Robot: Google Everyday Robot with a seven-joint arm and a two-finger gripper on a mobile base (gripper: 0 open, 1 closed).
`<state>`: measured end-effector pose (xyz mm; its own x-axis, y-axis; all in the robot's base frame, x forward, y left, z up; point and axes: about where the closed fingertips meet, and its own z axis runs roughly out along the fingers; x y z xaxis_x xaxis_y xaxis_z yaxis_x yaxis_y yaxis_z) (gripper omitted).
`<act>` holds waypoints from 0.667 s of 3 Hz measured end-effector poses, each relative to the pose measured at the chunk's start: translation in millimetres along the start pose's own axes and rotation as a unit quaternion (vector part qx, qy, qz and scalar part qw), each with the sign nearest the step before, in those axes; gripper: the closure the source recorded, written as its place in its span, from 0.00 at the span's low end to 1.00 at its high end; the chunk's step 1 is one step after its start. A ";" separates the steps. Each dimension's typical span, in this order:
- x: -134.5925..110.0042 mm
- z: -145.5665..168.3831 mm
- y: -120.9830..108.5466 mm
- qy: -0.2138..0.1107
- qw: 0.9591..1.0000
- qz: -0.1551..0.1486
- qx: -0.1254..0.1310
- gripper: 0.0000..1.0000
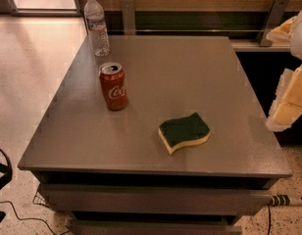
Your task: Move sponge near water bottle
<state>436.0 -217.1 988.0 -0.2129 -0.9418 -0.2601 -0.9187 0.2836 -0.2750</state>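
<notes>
The sponge (184, 132), dark green on top over pale yellow foam, lies flat on the grey table (190, 72), right of centre and towards the front. The water bottle (97, 26), clear with a white cap, stands upright at the table's far left corner. My gripper (289, 101), white and pale yellow, hangs at the right edge of the view, beyond the table's right side, well to the right of the sponge and apart from it. It holds nothing that I can see.
A red Coca-Cola can (113, 86) stands upright between bottle and sponge, left of centre. A dark ledge with metal brackets (128, 16) runs behind the table. Cables (23, 214) lie on the floor at the lower left.
</notes>
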 end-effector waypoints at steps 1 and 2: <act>36.9 21.7 -6.0 -0.073 0.997 0.020 -0.023 0.00; 46.2 44.1 -3.2 -0.166 0.985 0.027 -0.043 0.00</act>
<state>443.8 -253.6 936.0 -0.1542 -0.8112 -0.5641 -0.9366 0.3017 -0.1779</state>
